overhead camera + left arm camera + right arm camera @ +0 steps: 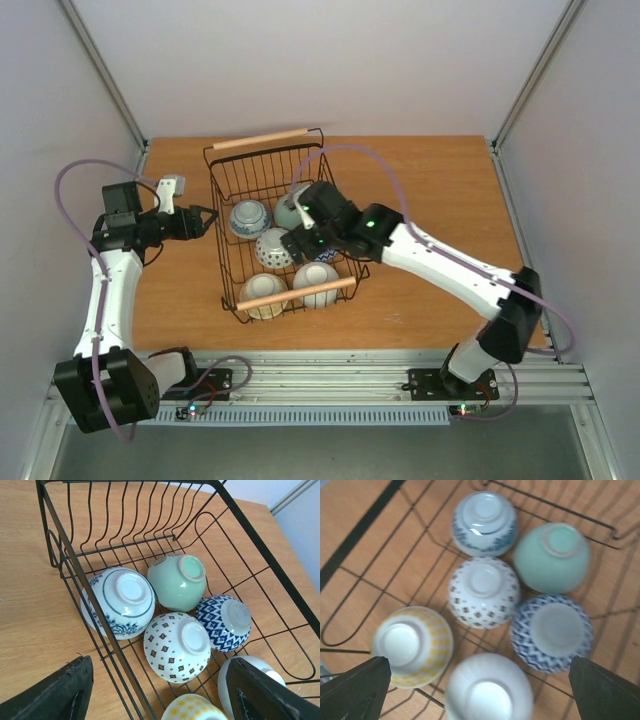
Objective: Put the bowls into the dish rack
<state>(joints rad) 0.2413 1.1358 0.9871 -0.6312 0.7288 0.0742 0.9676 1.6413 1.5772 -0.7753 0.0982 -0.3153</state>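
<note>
Bowls (272, 247): six counted, all inside the dish rack (216, 235), every one upside down with its foot ring up. The rack sits on the wooden table (430, 190), a little left of centre, with its long axis running away from the arm bases. The far handle (262, 140) and near handle (295, 290) are pale wooden rods across the two short ends.

Layout from above, three pairs:
- far pair: blue-banded bowl (120, 602) left, mint green bowl (177, 580) right;
- middle pair: dotted bowl (176, 646) left, blue zigzag bowl (222, 622) right, touching or nearly so (gap too fine to call);
- near pair: yellow-checked bowl (412, 645) left, plain white bowl (489, 690) right, both partly under the near handle in the top view.

Left gripper (205, 222): outside the rack at its left wall, pointing across toward the blue-banded bowl. Jaws apart, nothing between them. Its fingers (60, 695) fill the lower corners of the left wrist view.

Right gripper (300, 243): over the rack's interior, aimed down at the bowls. Its arm partly hides the mint green and blue zigzag bowls from the top camera. Jaws spread wide and empty, with the fingers (355, 690) at both lower corners of the right wrist view and the bowls in plain sight between. The fingertips sit above the rack rim.
</note>
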